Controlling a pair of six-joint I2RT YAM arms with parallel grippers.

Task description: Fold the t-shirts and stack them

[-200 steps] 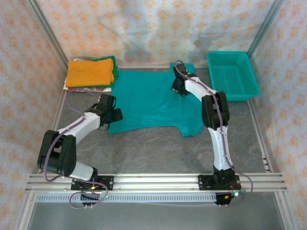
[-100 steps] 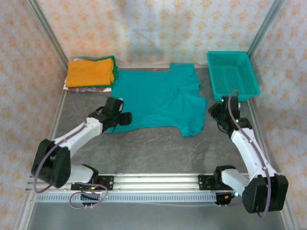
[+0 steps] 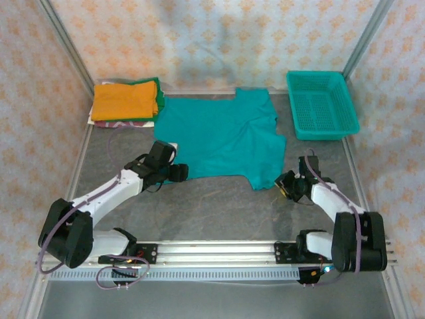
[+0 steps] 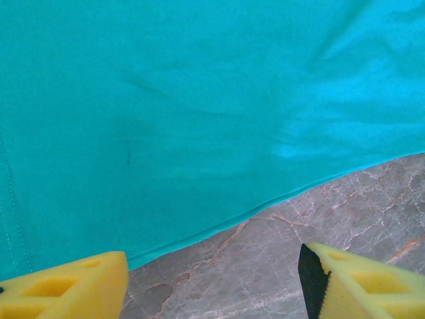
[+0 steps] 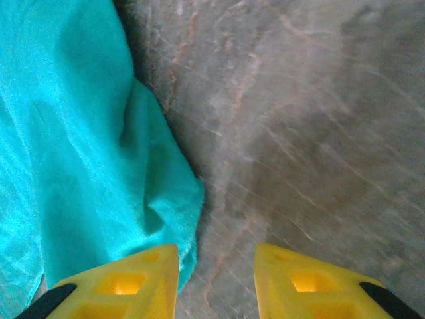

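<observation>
The teal t-shirt [image 3: 219, 136] lay spread open and unfolded on the table [image 3: 219, 212], toward the far edge and about midway across; at the far left corner sat the finished stack, an orange shirt [image 3: 123, 100] on top, a green one [image 3: 158, 93] under it and a patterned one [image 3: 106, 123] peeking out at the bottom; at the far right corner stood the mesh basket [image 3: 324, 135], just beside the teal cloth but not touching it. The left gripper [image 3: 178, 173] hovered at the shirt's near left corner; in its wrist view its fingers [image 4: 66, 286] stood well apart with nothing between them, the hem running just beyond them and bare table below. The right gripper [image 3: 284, 186] sat at the near right flap, possibly a sleeve, though that was hard to tell; its jaws were also apart and empty, one finger [image 5: 126, 282] over the cloth's edge and the other over the bare table. The step in hand looked like the first fold of this shirt, both arms lining up on its near edge; nothing was yet gripped. The next move would likely call for each gripper to settle onto its corner, pinch only the cloth there, then lift and carry the near edge evenly toward the far edge; uneven lifting could skew or bunch the fold.
</observation>
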